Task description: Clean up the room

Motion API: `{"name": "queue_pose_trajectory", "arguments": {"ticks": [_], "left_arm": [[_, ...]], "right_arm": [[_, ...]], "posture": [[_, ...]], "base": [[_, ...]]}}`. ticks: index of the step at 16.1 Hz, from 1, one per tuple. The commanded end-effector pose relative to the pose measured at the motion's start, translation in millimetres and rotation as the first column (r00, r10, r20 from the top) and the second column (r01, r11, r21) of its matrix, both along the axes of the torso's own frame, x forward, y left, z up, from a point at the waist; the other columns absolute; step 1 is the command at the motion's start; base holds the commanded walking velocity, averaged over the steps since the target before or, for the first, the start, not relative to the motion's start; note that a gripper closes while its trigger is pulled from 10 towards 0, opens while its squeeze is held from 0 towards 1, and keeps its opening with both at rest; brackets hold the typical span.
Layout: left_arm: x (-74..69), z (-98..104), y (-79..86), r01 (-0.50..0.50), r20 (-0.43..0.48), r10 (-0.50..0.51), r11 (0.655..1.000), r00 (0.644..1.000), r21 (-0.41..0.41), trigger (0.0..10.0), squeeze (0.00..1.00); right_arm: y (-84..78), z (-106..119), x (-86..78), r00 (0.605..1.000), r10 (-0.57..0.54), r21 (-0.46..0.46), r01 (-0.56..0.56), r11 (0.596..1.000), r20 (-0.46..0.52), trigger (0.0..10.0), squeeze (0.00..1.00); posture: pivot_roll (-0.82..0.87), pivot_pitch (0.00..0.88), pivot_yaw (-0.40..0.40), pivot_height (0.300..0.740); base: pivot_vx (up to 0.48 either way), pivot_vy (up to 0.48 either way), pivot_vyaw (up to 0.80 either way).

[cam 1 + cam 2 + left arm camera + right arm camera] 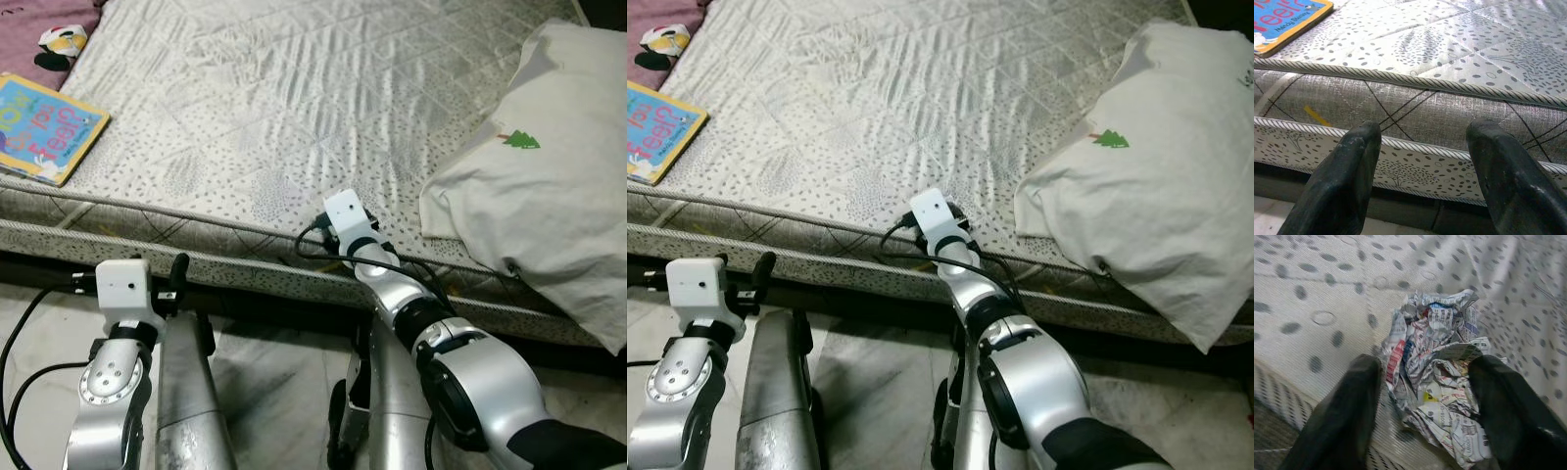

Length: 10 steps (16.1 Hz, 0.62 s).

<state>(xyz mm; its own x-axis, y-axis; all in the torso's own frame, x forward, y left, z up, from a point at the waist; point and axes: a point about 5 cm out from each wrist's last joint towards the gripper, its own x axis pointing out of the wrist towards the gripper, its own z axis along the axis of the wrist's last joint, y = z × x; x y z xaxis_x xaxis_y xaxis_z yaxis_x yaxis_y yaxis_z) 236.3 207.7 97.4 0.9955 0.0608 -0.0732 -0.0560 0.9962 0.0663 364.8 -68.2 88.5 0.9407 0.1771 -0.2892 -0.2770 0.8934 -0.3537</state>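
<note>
A crumpled ball of newspaper [1437, 333] lies on the grey dotted mattress [294, 98] near its front edge. My right gripper [1426, 363] is open, with one black finger on each side of the ball. In the eye views the right wrist camera [345, 213] covers the ball and the fingers. My left gripper [1420, 142] is open and holds nothing; it hangs low in front of the mattress side [1415, 105]. A colourful children's book [44, 127] lies on the left part of the bed.
A large white pillow [549, 186] with a small green tree print overhangs the bed's right front corner. A small black, white and yellow cartoon figure is printed on maroon cloth [24, 24] at the far left. Tiled floor [274, 382] lies below the bed.
</note>
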Motion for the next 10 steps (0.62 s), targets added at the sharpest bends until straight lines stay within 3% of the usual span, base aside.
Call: {"name": "queue_pose_trajectory", "arguments": {"ticks": [1, 10], "left_arm": [[-0.5, -4.3, -2.8, 0.012, -0.015, -0.012, 1.0, 1.0, 0.009, 10.0, 0.0], [5.6, -4.8, -7.8, 0.024, -0.003, -0.024, 1.0, 1.0, 0.009, 10.0, 0.0]], "right_arm": [[-19.0, -26.5, -11.4, 0.99, -0.076, -0.035, 0.073, 0.997, -0.117, 0.0, 0.0], [-24.5, -22.6, -8.6, 0.989, -0.095, 0.078, 0.104, 0.992, -0.116, 0.0, 0.0]], "posture": [[0.22, 0.199, -0.123, 0.501], [0.21, 0.179, -0.131, 0.501]], "base": [[0.0, 0.0, 0.0], [0.0, 0.0, 0.0]]}}
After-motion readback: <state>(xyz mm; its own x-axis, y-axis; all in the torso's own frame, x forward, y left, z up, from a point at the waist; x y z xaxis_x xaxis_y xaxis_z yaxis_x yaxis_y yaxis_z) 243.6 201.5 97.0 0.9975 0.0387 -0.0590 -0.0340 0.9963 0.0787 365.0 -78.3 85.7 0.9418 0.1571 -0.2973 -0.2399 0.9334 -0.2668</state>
